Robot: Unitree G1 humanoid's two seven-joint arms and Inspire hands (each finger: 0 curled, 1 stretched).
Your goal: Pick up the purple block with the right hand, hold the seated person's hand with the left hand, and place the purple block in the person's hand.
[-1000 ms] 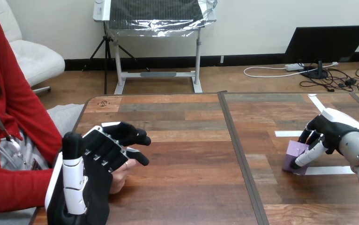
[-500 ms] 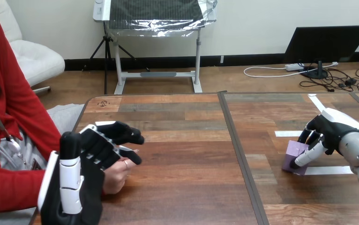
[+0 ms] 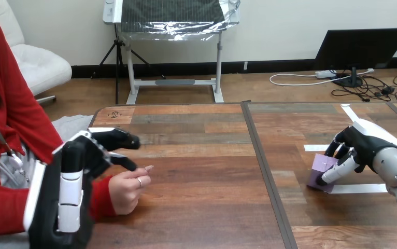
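while the wooden tabletop [image 3: 207, 207] spread wide and mostly bare, split by a dark seam [image 3: 269, 181] running from its far edge to its near edge, the work sat at its two sides. the left hand [image 3: 72, 181] rose by the near left corner, fingers loosely bent and reaching forward, closed round nothing that could be seen. the person's hand [image 3: 124, 189] lay just beside it near the left edge, loosely curled on the wood, and whether the two touched could not be told. on the right side the right hand [image 3: 365, 145] was curled round the purple block [image 3: 315, 175], thumb across the near face and fingers behind. the block seemed to rest on the wood beside white tape strips [image 3: 357, 188]. the block looked small, light and stiff, with flat faces that might slip against hard fingers, so a firm pinch across opposite faces seemed wisest. the middle of the tabletop between the two sides lay open for carrying it across, and the block sat well in from the edges, where a fumble was unlikely to send it off.
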